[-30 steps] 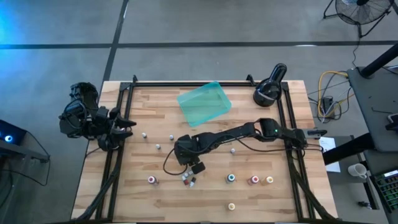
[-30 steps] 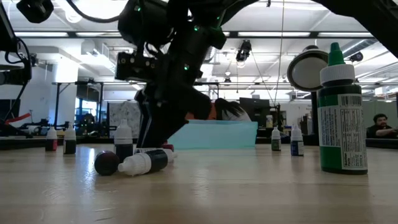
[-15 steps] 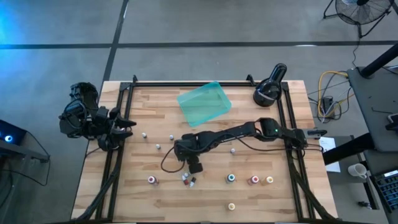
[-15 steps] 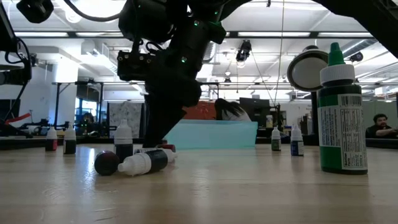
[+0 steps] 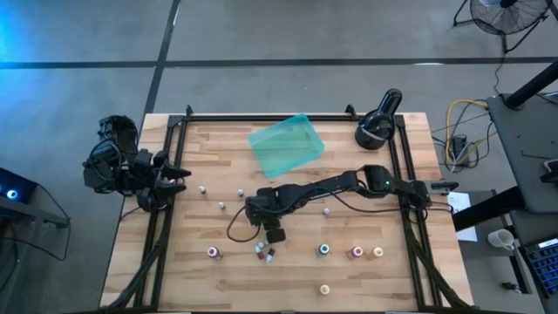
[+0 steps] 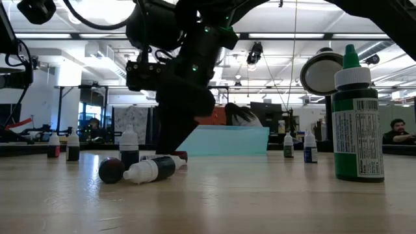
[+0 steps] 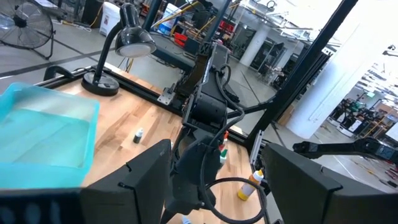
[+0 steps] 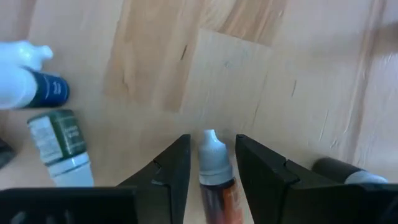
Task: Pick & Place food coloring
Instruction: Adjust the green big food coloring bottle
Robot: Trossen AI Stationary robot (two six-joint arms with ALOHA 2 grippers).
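The left gripper (image 5: 179,174) is parked at the left edge of the table (image 5: 349,279), its fingers (image 7: 292,180) spread wide with nothing between them, well apart from the work.

The right gripper (image 5: 274,234) is seen near the middle of the table, lowered over a small cluster of bottles. In the right wrist view a bottle with a white cap and an orange-red label (image 8: 214,171) is framed between its two fingers (image 8: 171,171). The bottle's long axis runs in line with the fingers, cap pointing away from the wrist. The fingers stand close on either side of it; whether they already press it cannot be told. The right arm is judged far the nearer to this bottle.

Just beside lie two more bottles, one with a green label (image 8: 61,143) and one with a blue label (image 8: 28,81), both on their sides; a careless sweep could roll them.

Further right, bottles stand along the near edge: teal (image 5: 324,249), pink (image 5: 356,253) and orange (image 5: 377,252), with a yellow one (image 5: 324,289) nearer still.

The teal tray (image 5: 286,145) sits toward the far edge, and the black lamp (image 5: 377,122) at the far right corner.
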